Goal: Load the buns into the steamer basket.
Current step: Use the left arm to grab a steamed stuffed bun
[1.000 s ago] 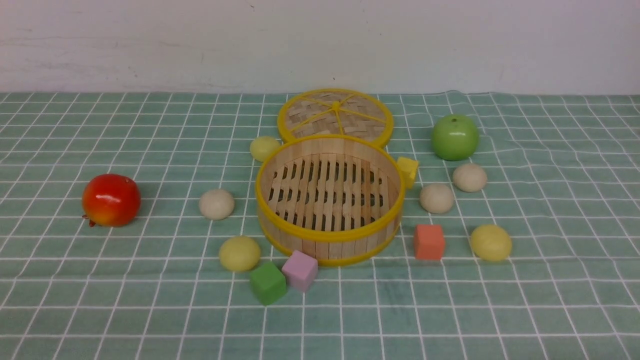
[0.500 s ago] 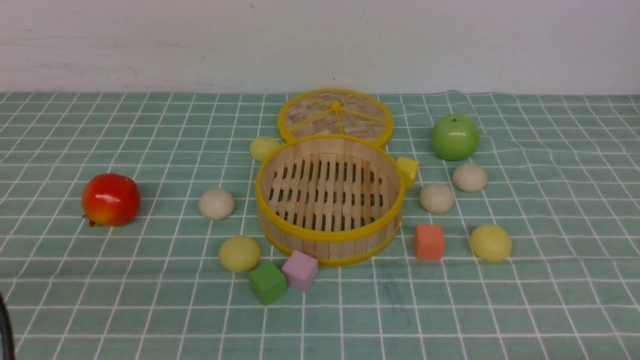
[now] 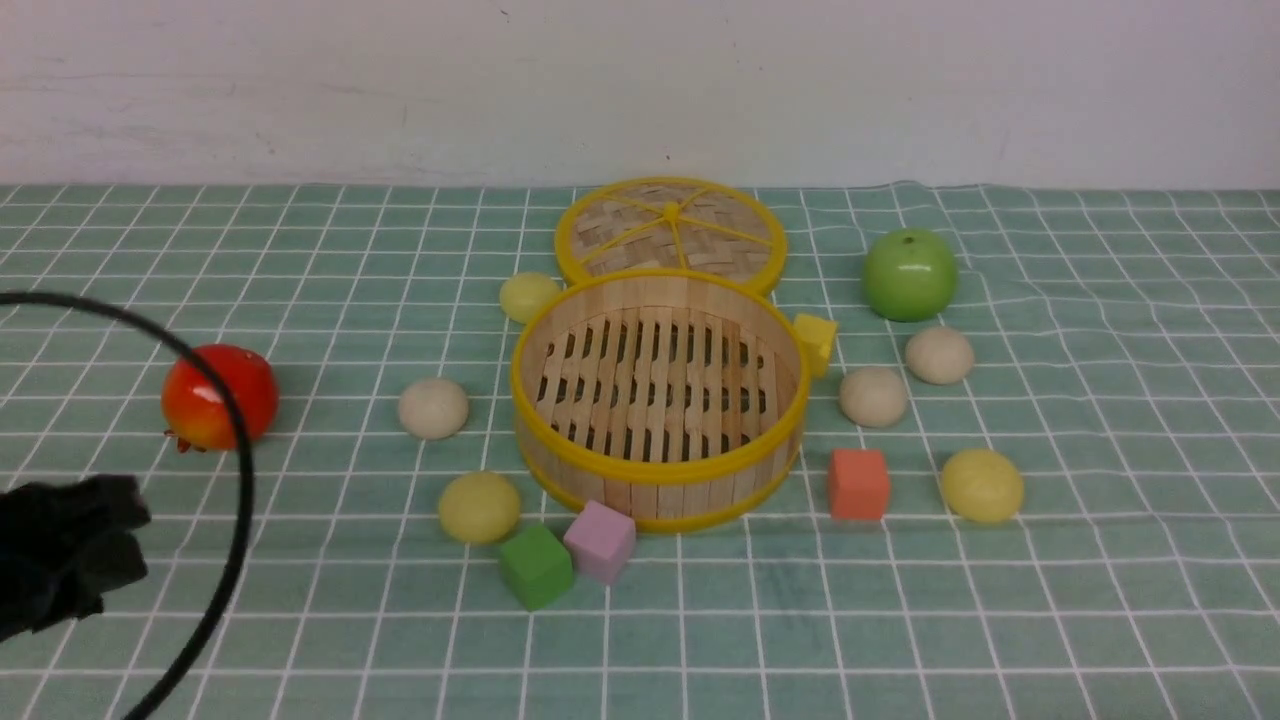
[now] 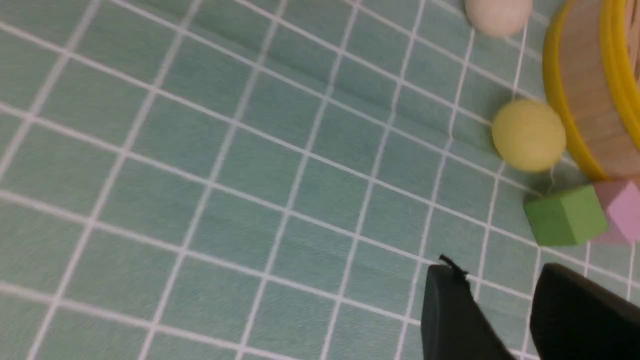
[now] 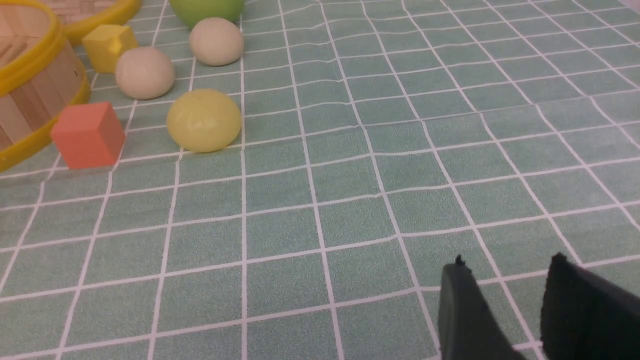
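The steamer basket (image 3: 655,470) stands empty mid-table. Six buns lie around it: pale yellow ones (image 3: 530,296), (image 3: 479,506), (image 3: 981,485) and beige ones (image 3: 433,407), (image 3: 873,396), (image 3: 939,354). My left gripper (image 4: 495,272) is open and empty above bare cloth, short of the near-left yellow bun (image 4: 528,135) and the basket wall (image 4: 582,85). My right gripper (image 5: 507,265) is open and empty, well away from the right yellow bun (image 5: 203,127) and two beige buns (image 5: 144,72), (image 5: 216,41). It does not show in the front view.
The flat woven lid (image 3: 668,232) lies behind the basket. A red apple (image 3: 215,398) is at the left and a green apple (image 3: 909,273) at the right. Green (image 3: 536,566), pink (image 3: 600,540), orange (image 3: 858,483) and yellow (image 3: 816,341) cubes sit by the basket. My left arm (image 3: 60,550) and its cable (image 3: 243,470) fill the lower left.
My left arm has come into the front view from the lower left, and its black cable now arcs across the red apple. The buns, basket and cubes have not moved.
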